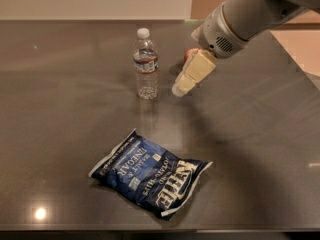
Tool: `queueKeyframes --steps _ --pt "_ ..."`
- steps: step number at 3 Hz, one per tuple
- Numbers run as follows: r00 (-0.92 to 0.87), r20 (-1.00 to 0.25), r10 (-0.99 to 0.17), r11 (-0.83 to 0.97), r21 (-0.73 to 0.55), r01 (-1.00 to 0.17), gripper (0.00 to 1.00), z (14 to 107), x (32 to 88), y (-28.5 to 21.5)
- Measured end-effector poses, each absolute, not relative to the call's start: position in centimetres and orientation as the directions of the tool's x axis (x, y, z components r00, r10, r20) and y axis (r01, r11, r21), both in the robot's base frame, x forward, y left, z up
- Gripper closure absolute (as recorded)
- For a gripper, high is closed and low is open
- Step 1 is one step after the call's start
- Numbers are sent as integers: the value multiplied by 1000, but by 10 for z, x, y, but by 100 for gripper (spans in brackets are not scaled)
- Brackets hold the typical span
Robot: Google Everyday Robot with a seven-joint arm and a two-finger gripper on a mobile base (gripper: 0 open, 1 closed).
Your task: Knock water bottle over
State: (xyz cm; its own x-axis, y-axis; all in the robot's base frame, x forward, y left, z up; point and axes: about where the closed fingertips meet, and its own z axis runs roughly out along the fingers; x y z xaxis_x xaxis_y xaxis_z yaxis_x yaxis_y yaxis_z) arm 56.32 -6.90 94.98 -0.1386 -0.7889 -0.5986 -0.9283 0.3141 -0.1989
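Observation:
The water bottle (146,64) stands upright on the dark table, clear and ribbed, with a white cap and a dark label band. My gripper (181,88) hangs from the grey arm that comes in from the upper right. Its cream-coloured fingers point down and to the left. The tip is a short way to the right of the bottle, at about the height of its upper half, and is apart from it.
A red apple (189,54) sits behind the gripper, mostly hidden by it. A blue chip bag (149,172) lies flat in front of the bottle. The table's far edge (90,20) meets a pale wall. The table's right edge runs diagonally at the far right.

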Motion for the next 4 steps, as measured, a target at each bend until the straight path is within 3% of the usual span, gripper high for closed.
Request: queueKeyframes --steps 4 --pt "-78 -754 -652 278 -143 -950 0 923 636 15"
